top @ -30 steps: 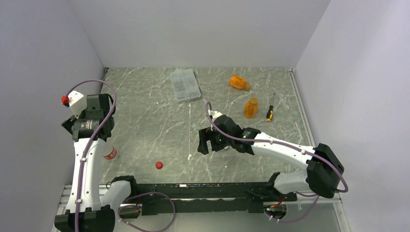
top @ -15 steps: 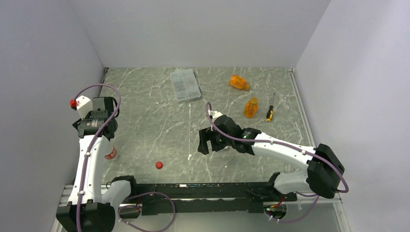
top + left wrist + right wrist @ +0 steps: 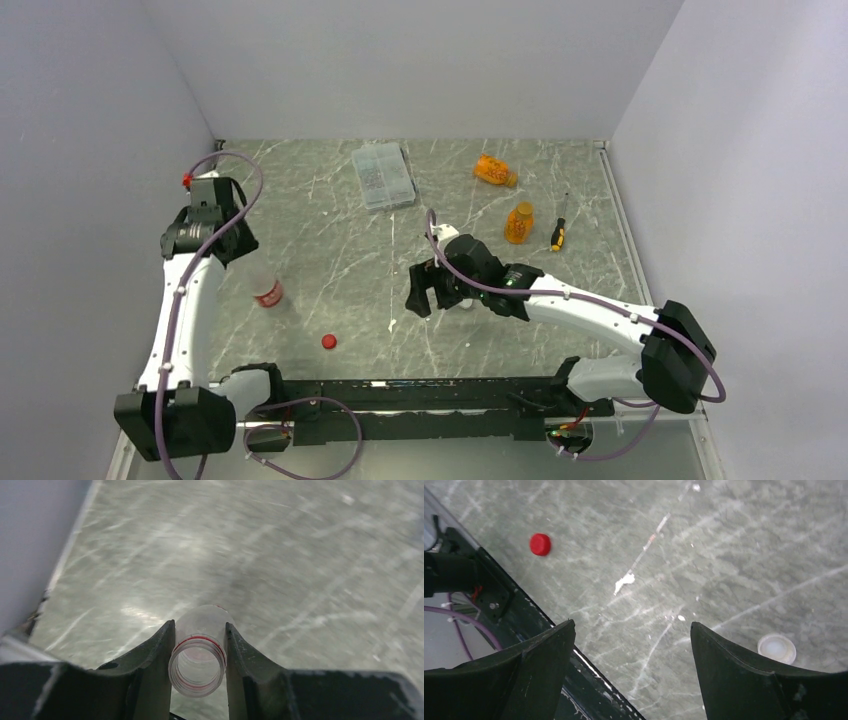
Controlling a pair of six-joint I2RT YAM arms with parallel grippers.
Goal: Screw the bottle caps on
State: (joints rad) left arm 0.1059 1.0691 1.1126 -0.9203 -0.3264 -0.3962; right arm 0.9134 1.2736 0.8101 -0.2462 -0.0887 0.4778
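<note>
Clamping clear bottle (image 3: 197,660) by neck — L pincer (image 3: 200,625); body blurred. R pincer (image 3: 632,625) spread wide — whitish cap (image 3: 776,648) near.

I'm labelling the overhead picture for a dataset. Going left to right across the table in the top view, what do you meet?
In order: clear plastic bottle with a red label → small round red cap → flat clear compartment box → upright orange bottle → black-and-yellow screwdriver.

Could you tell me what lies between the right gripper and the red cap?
The right wrist view shows only bare table and a white fleck between right gripper and red cap.
</note>
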